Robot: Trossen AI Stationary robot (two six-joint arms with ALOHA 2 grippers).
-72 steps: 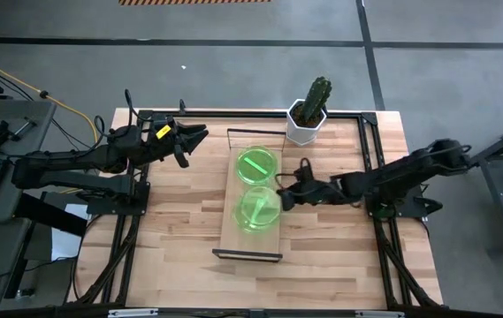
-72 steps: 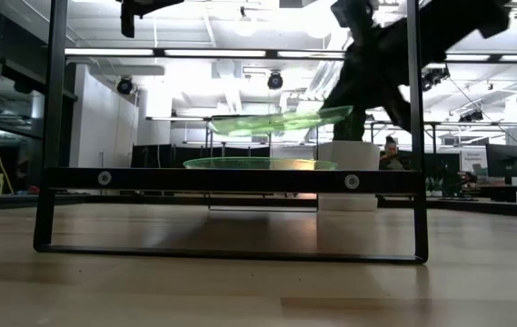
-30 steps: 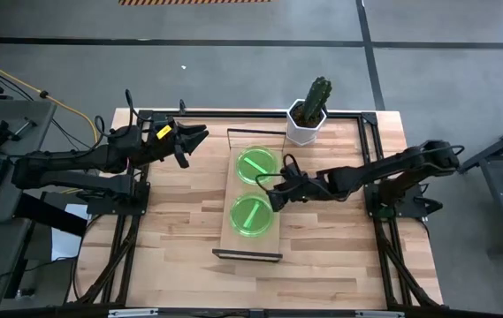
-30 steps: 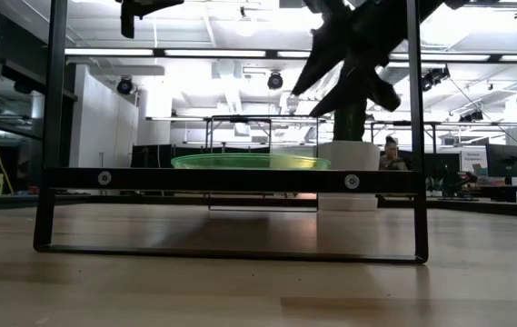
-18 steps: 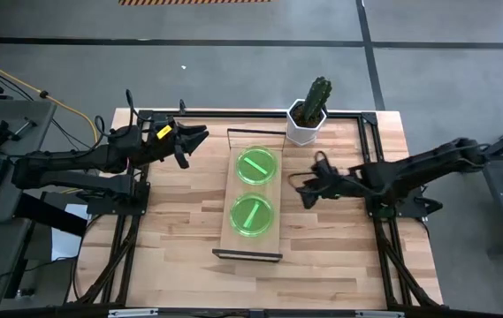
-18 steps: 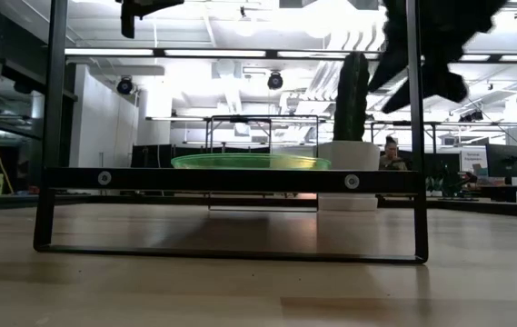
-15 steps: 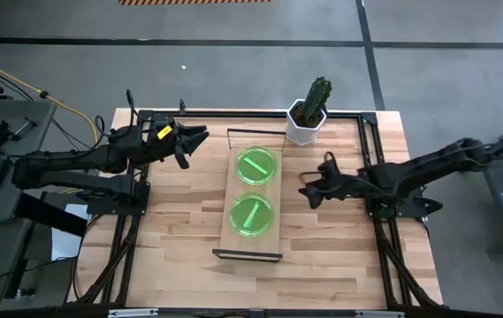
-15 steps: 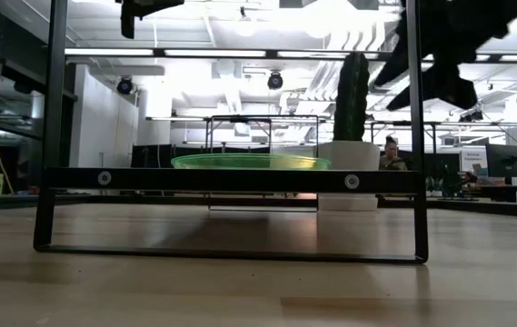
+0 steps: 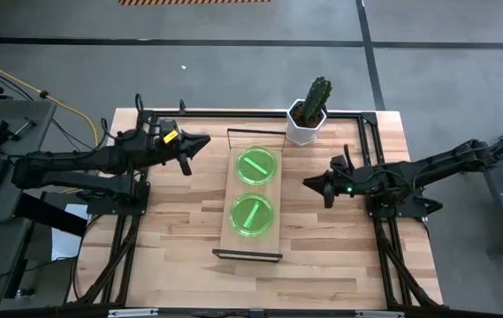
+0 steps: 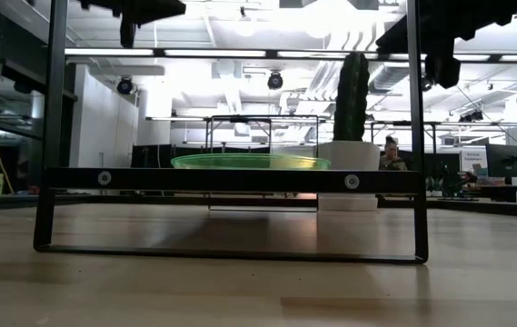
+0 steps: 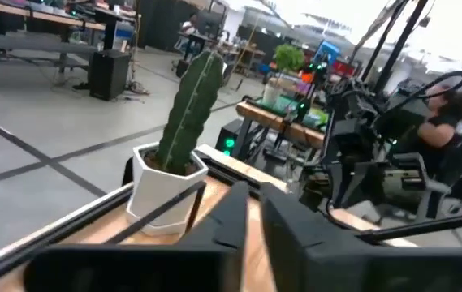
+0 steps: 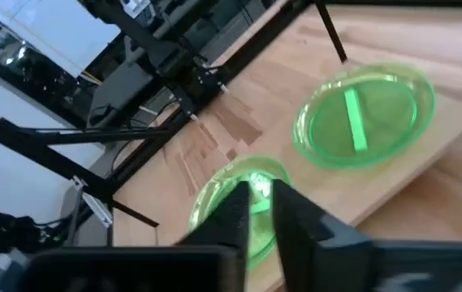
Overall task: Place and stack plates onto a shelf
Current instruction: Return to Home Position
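Note:
Two green plates lie flat on the shelf's wood board (image 9: 230, 190): one on its far half (image 9: 257, 165), one on its near half (image 9: 252, 215), a small gap between them. The low view shows a plate's rim (image 10: 249, 162) above the shelf's black end frame (image 10: 231, 179). My right gripper (image 9: 308, 183) hangs shut to the right of the shelf, pointing at it; its wrist view shows both plates (image 12: 364, 118) (image 12: 214, 203) past the shut fingers (image 12: 261, 203). My left gripper (image 9: 205, 140) is shut in the air left of the shelf's far end.
A cactus in a white pot (image 9: 308, 119) stands at the table's far edge, just right of the shelf's far end, and shows ahead of my left gripper (image 11: 186, 113). Black frame rails (image 9: 370, 150) run along the table's sides. Bare wood lies left and right of the shelf.
My right gripper has drawn back from above the shelf toward the table's right edge and has shut. My left gripper has shut and stays left of the shelf's far end. The near plate, then held tilted above the shelf, now lies flat on it; the far plate has stayed where it lay.

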